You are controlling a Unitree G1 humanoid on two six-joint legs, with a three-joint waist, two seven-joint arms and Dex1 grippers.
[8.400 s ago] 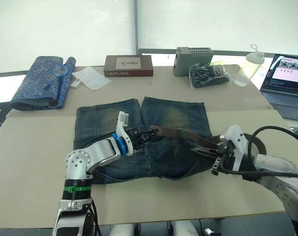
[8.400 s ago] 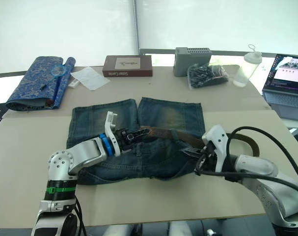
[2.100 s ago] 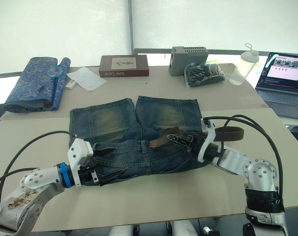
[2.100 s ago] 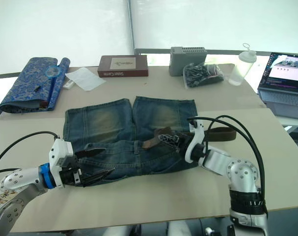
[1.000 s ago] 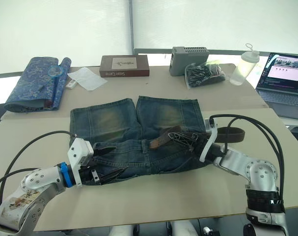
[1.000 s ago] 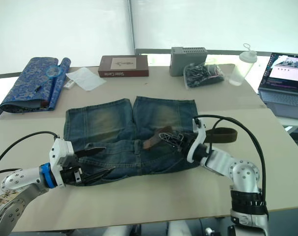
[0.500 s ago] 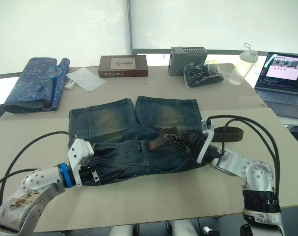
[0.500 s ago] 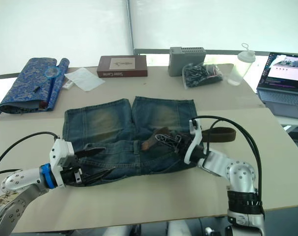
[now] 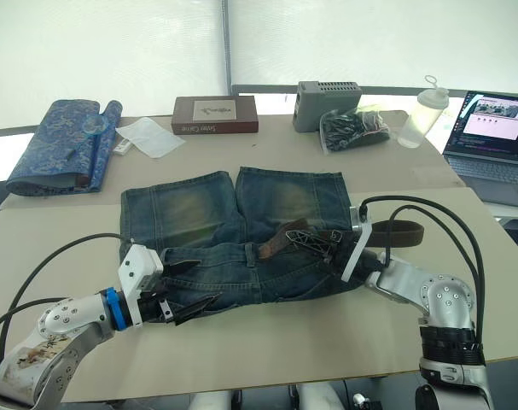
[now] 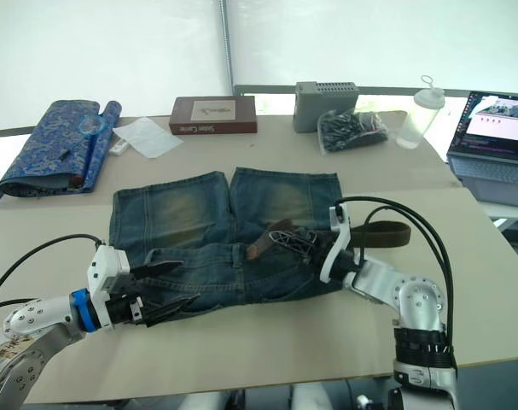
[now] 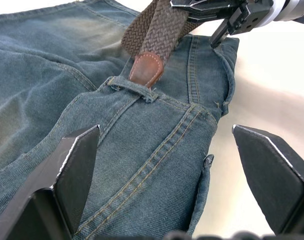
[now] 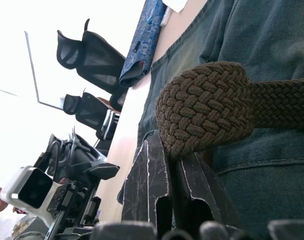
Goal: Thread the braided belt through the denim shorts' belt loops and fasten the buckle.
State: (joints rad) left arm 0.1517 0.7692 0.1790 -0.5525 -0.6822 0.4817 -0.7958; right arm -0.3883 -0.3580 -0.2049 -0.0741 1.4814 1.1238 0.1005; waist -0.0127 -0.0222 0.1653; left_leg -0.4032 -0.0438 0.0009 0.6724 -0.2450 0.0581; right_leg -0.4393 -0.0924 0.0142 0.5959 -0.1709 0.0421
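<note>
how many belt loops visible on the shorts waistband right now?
1 clearly: the belt loop at the brown belt tip, on the shorts waistband between the left tool and right tool. Others may be hidden under folds or the belt.

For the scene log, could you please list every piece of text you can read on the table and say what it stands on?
Brown box: a pale label and a line of lettering on its front edge, reading "Sister Carrie".
Laptop: its screen shows a window with pictures and lines of text, too small to read.
White paper: no print that can be made out.
Denim shorts and braided belt: no label or brand mark showing.
</note>
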